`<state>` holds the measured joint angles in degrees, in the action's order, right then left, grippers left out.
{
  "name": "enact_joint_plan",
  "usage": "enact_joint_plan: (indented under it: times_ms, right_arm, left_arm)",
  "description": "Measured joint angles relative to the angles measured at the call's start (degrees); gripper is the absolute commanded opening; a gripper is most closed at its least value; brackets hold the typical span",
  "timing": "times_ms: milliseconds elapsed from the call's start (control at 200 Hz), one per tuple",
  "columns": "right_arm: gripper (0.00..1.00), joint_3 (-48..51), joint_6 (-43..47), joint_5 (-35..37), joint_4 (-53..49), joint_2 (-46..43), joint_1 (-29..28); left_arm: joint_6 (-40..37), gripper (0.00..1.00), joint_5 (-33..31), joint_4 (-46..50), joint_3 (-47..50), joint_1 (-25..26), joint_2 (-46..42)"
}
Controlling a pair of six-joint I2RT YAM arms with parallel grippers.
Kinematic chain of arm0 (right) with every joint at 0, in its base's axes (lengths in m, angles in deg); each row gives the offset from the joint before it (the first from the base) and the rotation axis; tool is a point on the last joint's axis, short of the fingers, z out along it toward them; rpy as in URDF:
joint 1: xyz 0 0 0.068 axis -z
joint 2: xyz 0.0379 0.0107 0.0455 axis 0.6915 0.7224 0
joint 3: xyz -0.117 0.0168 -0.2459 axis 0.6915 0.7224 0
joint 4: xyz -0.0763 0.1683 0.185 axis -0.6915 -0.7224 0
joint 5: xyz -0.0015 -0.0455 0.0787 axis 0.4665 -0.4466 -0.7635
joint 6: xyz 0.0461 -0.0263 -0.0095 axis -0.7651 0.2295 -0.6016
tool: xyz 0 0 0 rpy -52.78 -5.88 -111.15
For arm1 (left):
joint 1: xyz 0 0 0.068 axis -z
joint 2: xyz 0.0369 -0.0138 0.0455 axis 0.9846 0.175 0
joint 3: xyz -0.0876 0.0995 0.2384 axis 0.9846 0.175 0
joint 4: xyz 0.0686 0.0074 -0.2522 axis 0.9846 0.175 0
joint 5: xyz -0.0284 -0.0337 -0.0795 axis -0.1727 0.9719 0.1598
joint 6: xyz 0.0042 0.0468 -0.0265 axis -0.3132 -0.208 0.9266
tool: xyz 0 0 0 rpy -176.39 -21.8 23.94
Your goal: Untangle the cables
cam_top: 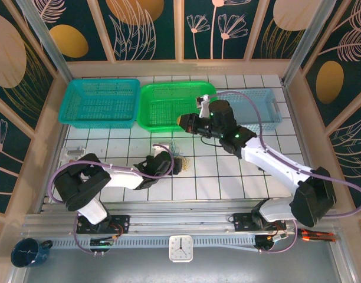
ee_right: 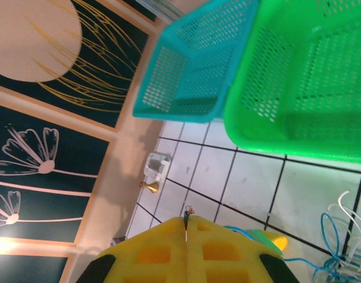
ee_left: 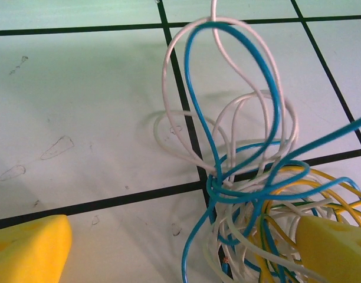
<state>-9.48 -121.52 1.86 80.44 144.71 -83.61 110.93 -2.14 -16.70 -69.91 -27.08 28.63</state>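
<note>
Pull step, I reckon: left hand (ee_left: 180, 250) spread apart, straddling the cables (ee_left: 245, 177) knotted on the bench (ee_left: 80, 118), lower right of wrist view; right hand (ee_right: 186, 227) pressed together near the basket (ee_right: 286, 76); next probably keep pulling its blue wire clear.

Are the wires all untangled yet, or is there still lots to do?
Not much looks done: the cables lie on the table in one knotted bunch of white, blue and yellow loops. In hand: the left gripper stands open at that bunch, and the right gripper is shut up by the green basket, with a thin tip poking out of it, maybe one wire. Left: pulling nearly every strand apart.
</note>
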Motion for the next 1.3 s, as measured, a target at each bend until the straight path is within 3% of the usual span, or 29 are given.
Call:
enact_joint_plan:
  times_ms: [796, 1296]
  right_arm:
    - [0.00, -17.0, 3.4, -2.8, -1.8, -3.7, 9.2]
    - [0.00, -29.0, 4.0, -0.9, 5.4, -4.2, 17.0]
  left_arm:
    - [0.7, 0.97, 0.3, -1.7, 1.1, 0.0, -0.2]
    - [0.9, 0.98, 0.6, -2.3, 2.2, 0.0, -1.2]
